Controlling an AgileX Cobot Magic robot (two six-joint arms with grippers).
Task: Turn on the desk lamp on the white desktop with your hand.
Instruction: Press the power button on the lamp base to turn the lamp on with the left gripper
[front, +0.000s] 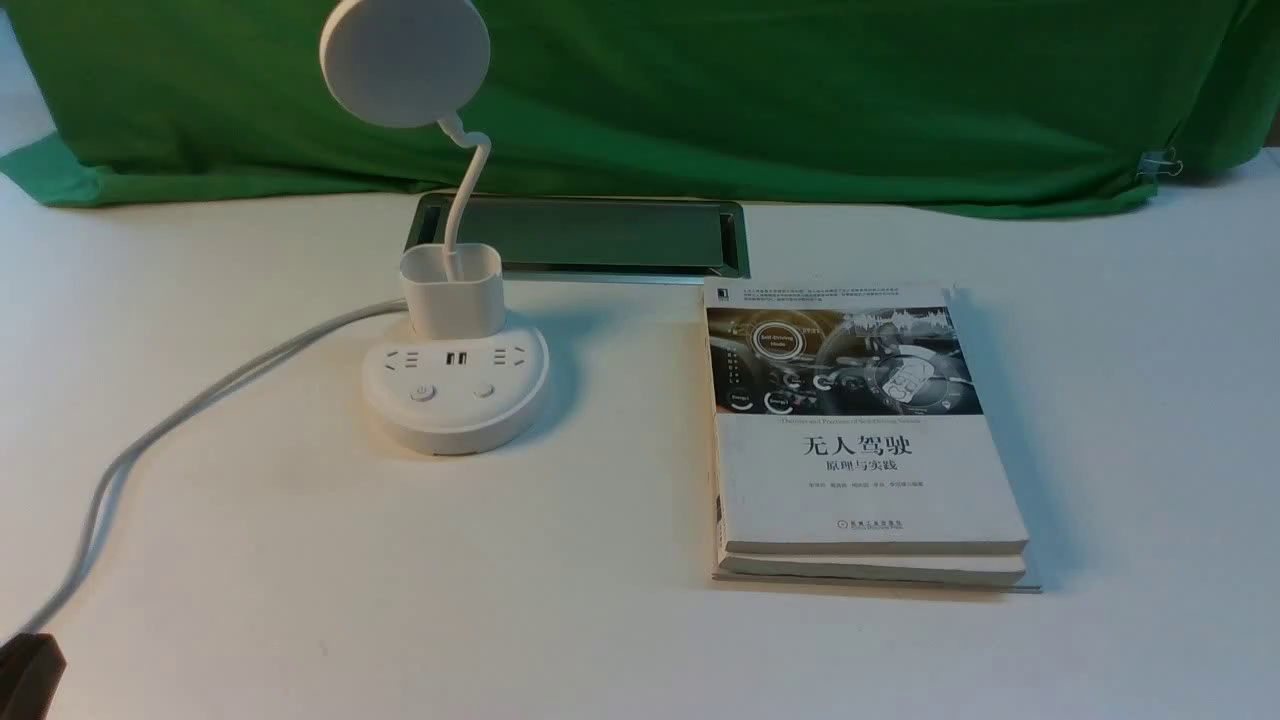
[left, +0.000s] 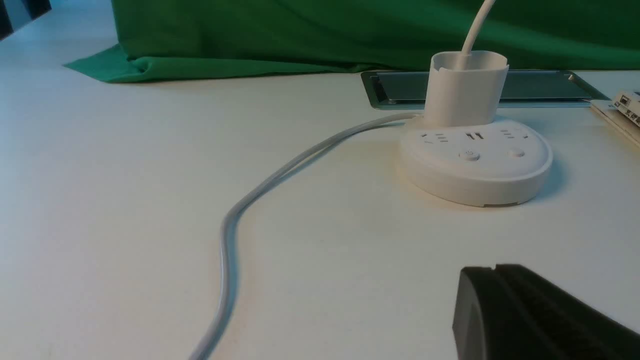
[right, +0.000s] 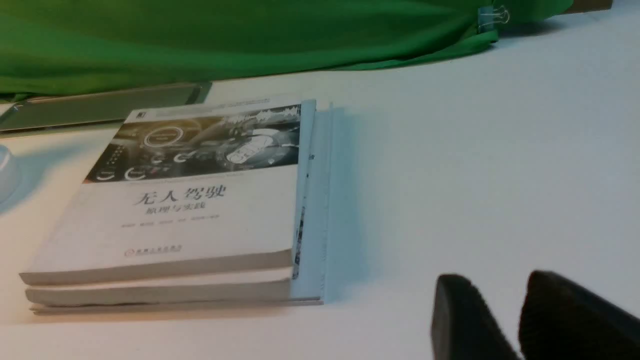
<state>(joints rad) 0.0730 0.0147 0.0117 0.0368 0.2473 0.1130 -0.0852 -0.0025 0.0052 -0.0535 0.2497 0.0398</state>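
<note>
Across the white desktop (front: 600, 520) in the front view, the desk lamp (front: 455, 390) stands upright on the robot's left side, beside the cable slot (front: 590, 235), its disc head unlit as far as I can judge; its two buttons (front: 453, 391) face up on the rounded base. A neat press would come from above with one firm fingertip, straight down on the power-marked button, clear of the cup and bendy neck; a slanted push could slide the base. Only a dark tip of the left gripper (front: 30, 675) shows at the near left corner, well apart from the lamp

In the left wrist view, that gripper's jaws lie together, holding nothing, pointing forward over the desktop, short of the base

In the right wrist view, the right gripper (right: 495, 305) has its fingers parted and empty, near the stack of books (right: 170, 210), so it seems best left idle
</note>
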